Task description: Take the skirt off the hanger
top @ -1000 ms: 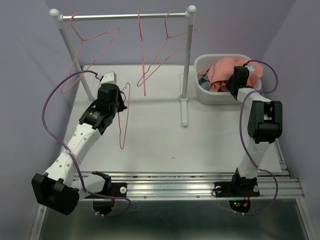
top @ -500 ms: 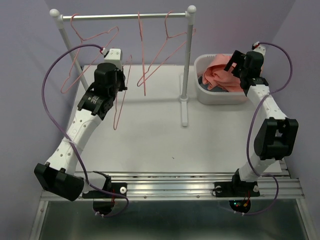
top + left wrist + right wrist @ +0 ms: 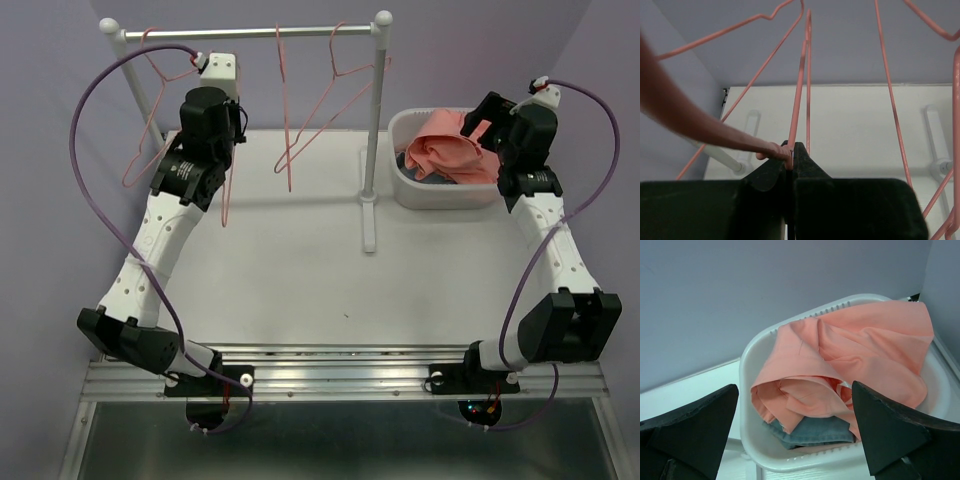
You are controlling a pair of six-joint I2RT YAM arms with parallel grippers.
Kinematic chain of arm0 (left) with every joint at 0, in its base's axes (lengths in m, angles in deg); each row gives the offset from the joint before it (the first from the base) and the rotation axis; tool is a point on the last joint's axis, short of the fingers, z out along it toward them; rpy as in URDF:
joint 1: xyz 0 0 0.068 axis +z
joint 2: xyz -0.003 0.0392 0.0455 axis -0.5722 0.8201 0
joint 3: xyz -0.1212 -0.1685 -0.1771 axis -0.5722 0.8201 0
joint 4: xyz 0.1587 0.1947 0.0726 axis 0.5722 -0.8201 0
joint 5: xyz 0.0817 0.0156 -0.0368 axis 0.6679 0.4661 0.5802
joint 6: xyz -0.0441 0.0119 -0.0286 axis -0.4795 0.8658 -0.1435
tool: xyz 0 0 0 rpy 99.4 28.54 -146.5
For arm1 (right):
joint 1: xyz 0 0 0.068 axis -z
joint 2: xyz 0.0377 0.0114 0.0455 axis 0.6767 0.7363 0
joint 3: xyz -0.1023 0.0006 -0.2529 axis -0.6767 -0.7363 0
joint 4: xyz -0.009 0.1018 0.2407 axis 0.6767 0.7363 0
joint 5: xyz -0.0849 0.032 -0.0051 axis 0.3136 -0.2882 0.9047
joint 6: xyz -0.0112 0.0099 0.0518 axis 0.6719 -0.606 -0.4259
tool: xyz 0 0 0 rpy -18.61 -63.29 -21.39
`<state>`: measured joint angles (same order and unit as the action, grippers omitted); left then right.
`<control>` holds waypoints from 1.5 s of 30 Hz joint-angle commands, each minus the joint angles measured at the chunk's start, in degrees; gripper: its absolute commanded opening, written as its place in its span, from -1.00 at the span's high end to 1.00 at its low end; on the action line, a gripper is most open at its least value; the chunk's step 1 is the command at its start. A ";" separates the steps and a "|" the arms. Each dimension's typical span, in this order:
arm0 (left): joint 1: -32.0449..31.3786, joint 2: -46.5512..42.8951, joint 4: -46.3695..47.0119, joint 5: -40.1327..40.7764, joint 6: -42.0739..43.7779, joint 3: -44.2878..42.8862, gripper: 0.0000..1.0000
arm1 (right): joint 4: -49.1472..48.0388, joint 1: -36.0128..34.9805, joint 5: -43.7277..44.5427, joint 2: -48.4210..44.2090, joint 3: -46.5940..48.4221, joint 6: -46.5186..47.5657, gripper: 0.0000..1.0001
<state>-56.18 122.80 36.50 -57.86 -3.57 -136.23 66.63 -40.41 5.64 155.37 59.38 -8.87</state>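
The salmon skirt (image 3: 450, 155) lies crumpled in the white basket (image 3: 420, 195) on top of a blue denim piece; in the right wrist view the skirt (image 3: 850, 360) fills most of the basket (image 3: 746, 385). My right gripper (image 3: 482, 115) hangs open above the basket's right side, and in its own view the gripper (image 3: 795, 387) holds nothing. My left gripper (image 3: 232, 135) is raised near the rail, shut on a bare pink wire hanger (image 3: 227, 190). In the left wrist view the gripper (image 3: 792, 148) pinches the hanger (image 3: 799, 75) at its wire.
A white rack with a metal rail (image 3: 250, 33) stands at the back, its right post (image 3: 372, 120) on a foot (image 3: 369, 225). Bare pink hangers (image 3: 185, 80) (image 3: 285, 110) (image 3: 340, 90) hang from the rail. Purple walls close in on both sides.
My left arm has lifted the bare hanger up toward the rail. My right gripper has opened and risen out of the basket, leaving the skirt lying there.
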 commanded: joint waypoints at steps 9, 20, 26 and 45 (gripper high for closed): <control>0.10 5.55 10.00 -1.51 7.34 -12.19 1.00 | -4.27 -0.24 0.10 -8.38 -5.34 0.46 -1.00; 0.10 15.48 10.71 -1.79 10.77 -24.48 1.00 | -4.88 -0.24 1.16 -10.85 -7.81 0.73 -1.00; 0.10 20.31 11.42 0.15 10.16 -28.10 1.00 | -4.79 -0.24 0.99 -11.29 -8.86 0.82 -1.00; 0.62 17.52 13.08 0.77 1.99 -19.40 -0.06 | -6.90 -0.24 -0.06 -12.96 -11.15 0.90 -1.00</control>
<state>-55.88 146.07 46.16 -57.31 0.32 -156.38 63.09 -40.41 5.93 144.53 48.58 -8.39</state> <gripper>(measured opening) 0.498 0.999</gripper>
